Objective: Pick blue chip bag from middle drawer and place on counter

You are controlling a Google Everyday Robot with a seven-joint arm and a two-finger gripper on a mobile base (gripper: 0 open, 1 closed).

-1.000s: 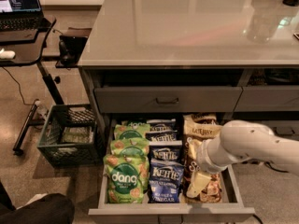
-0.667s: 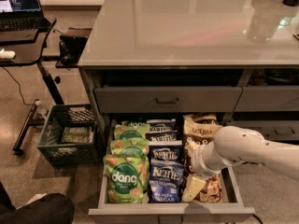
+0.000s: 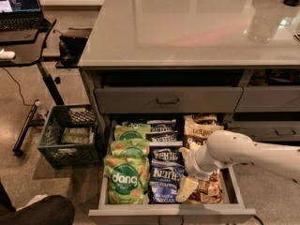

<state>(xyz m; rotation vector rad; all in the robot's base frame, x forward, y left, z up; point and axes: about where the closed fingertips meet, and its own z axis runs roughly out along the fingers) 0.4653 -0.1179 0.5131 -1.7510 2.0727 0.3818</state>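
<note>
The middle drawer (image 3: 171, 215) is pulled open below the counter (image 3: 187, 27). Its middle column holds several dark-blue Kettle chip bags; the front one (image 3: 165, 184) lies flat near the drawer front. Green "dang" bags (image 3: 125, 179) fill the left column and brown-and-cream bags (image 3: 202, 125) the right. My gripper (image 3: 185, 169) reaches in from the right on a white arm. It hovers low over the right column, at the right edge of the front blue bags. Its fingers (image 3: 186, 189) are spread open and hold nothing.
A shallower shut drawer with a dark handle (image 3: 167, 100) sits above the open one. A dark green crate (image 3: 70, 137) stands on the floor to the left. A black desk with a laptop (image 3: 21, 3) is at far left. Glassware (image 3: 265, 25) stands on the counter's right.
My gripper has moved a little left and down inside the drawer, closer to the blue bags. The bags have not moved.
</note>
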